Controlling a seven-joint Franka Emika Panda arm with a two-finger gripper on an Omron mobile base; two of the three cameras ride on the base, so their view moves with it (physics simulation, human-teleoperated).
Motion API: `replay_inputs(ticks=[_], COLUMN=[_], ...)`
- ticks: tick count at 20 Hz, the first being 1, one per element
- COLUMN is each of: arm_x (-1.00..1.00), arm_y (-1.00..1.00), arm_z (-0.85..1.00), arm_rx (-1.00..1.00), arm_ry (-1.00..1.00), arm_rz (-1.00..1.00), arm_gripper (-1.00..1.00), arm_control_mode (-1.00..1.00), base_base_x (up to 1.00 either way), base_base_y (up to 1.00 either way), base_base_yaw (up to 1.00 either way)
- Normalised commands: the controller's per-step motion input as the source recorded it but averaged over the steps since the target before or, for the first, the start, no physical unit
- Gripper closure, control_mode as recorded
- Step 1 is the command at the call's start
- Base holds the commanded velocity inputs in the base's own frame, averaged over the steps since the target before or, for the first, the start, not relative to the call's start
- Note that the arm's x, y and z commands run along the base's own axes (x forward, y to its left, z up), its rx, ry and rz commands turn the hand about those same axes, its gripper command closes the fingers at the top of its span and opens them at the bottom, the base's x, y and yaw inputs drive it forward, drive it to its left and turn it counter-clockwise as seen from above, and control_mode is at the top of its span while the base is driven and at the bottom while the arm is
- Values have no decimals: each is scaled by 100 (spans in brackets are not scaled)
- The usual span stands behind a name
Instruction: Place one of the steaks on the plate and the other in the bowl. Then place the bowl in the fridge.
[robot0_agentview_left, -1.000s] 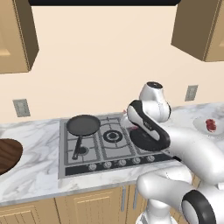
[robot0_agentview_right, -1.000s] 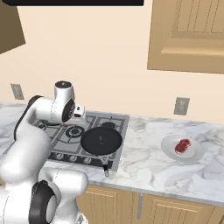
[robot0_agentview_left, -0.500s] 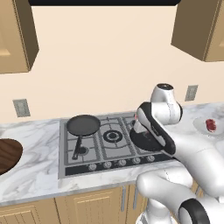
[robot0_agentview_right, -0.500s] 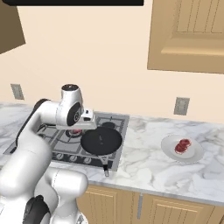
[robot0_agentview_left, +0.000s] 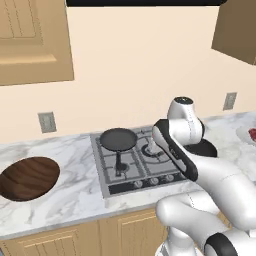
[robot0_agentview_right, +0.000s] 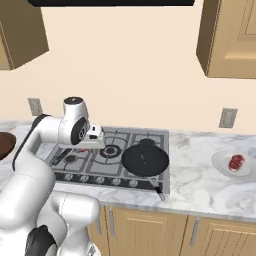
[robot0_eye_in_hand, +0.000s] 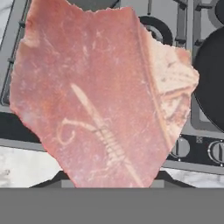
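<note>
My gripper (robot0_agentview_right: 84, 147) hangs low over the left burners of the stove, shut on a steak (robot0_eye_in_hand: 100, 96). That steak is a pinkish-red slab with pale marbling that hides the fingertips in the hand view. A sliver of it shows under the hand (robot0_agentview_right: 81, 149). The other steak (robot0_agentview_right: 236, 162), darker red, lies on the white plate (robot0_agentview_right: 220, 162) on the counter right of the stove. The brown bowl (robot0_agentview_left: 30, 177) sits empty on the counter, well to the left of the stove and the gripper. The fridge is out of view.
The gas stove (robot0_agentview_left: 112, 182) carries two black frying pans, one at its back left (robot0_agentview_left: 118, 139) and one at its front right (robot0_agentview_right: 145, 159). Marble counter runs on both sides. Wood wall cabinets (robot0_agentview_right: 230, 40) hang above.
The whole picture has shifted right, so the base has driven left and more of the bowl shows. The arm has kept its pose over the stove with the steak still held.
</note>
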Motion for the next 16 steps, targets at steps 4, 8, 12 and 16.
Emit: replay_inputs(ticks=[4,8,12,16], arm_x=[0,0,0,0], arm_y=[0,0,0,0], arm_z=[0,0,0,0], arm_rx=[0,0,0,0], arm_ry=[0,0,0,0], arm_rz=[0,0,0,0], arm_gripper=[100,100,100,100], arm_control_mode=[100,100,100,100], base_base_x=[-19,-13,-17,-15], base_base_y=[100,100,100,100], base_base_yaw=[-22,-17,-12,-5])
